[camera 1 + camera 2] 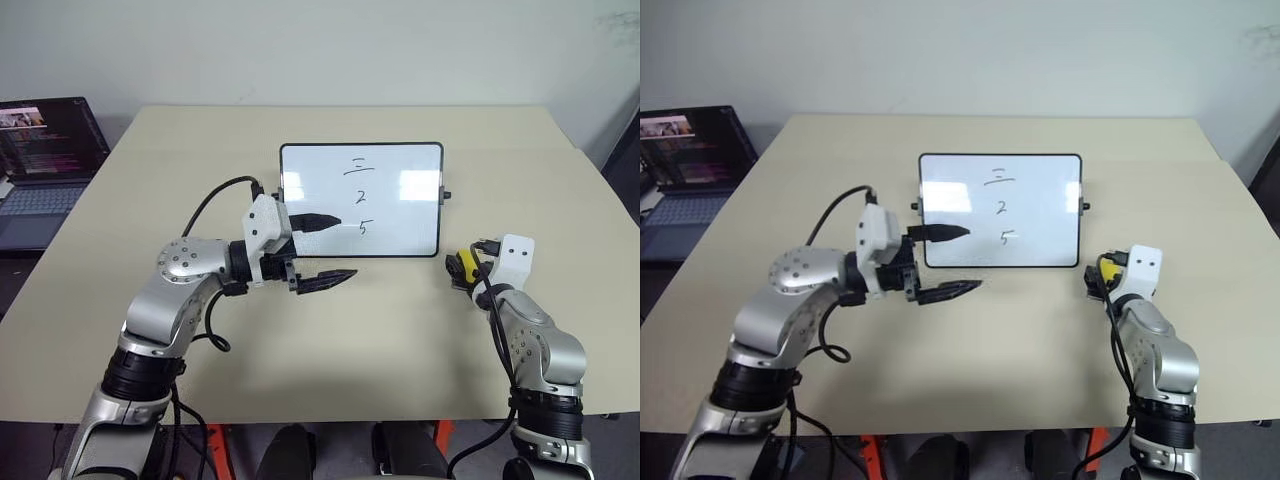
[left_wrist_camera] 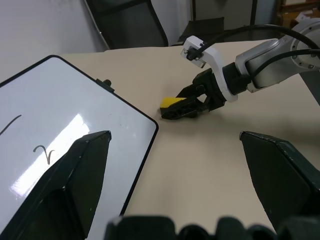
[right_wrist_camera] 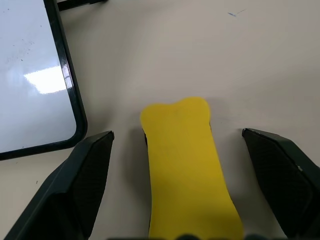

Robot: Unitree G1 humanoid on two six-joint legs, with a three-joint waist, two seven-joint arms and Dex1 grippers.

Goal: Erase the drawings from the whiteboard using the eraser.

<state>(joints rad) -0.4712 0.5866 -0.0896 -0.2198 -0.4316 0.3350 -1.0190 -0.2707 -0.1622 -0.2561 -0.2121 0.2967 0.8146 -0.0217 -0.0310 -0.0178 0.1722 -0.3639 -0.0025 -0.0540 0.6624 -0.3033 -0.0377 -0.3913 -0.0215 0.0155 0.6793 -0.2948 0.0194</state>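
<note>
Right gripper (image 3: 175,185) jaws spread around yellow eraser (image 3: 187,165) beside whiteboard (image 1: 400,200), left gripper (image 1: 335,248) jaws spread over whiteboard's near edge, drawings (image 1: 361,196) unerased.

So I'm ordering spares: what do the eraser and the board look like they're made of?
Eraser: matte yellow top, likely foam or soft plastic, since it shows no shine; dark underside, maybe felt. Board: glossy white surface with bright window reflections and a thin black frame, probably plastic.
</note>
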